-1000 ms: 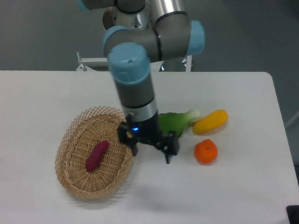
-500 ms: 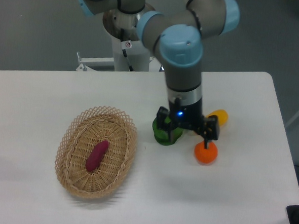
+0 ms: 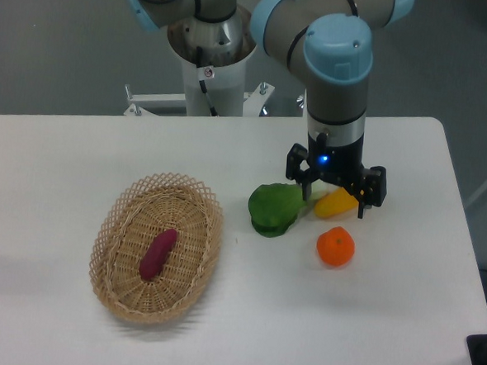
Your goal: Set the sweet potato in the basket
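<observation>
The magenta sweet potato (image 3: 158, 253) lies inside the tan woven basket (image 3: 117, 224) at the left of the table, slanted along the basket's length. My gripper (image 3: 334, 188) is far to the right of the basket, over the yellow squash (image 3: 335, 205). It is open and empty, with one dark finger (image 3: 294, 165) on the left and the other on the right near the squash's end. It touches nothing that I can see.
A green leafy vegetable (image 3: 275, 208) lies just left of the gripper. A round orange fruit (image 3: 335, 246) sits below the squash. The robot's base (image 3: 210, 73) stands at the table's back edge.
The gripper has swung from beside the basket's right rim to the right and farther back, ending over the yellow squash. The sweet potato has stayed in the basket.
</observation>
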Robot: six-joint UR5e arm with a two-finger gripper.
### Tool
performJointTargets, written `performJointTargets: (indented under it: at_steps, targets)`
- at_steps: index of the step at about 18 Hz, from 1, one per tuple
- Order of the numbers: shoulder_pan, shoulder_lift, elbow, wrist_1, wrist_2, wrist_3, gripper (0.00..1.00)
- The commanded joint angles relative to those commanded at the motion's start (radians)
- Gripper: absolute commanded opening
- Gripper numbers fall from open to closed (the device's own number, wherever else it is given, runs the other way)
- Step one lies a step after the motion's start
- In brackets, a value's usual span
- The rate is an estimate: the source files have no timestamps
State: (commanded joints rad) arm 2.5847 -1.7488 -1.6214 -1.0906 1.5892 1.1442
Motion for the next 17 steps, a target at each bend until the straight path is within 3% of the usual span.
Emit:
performJointTargets:
  at_steps: [17]
  targets:
    - [-0.005, 0.002, 0.003, -0.002, 0.005, 0.002, 1.0]
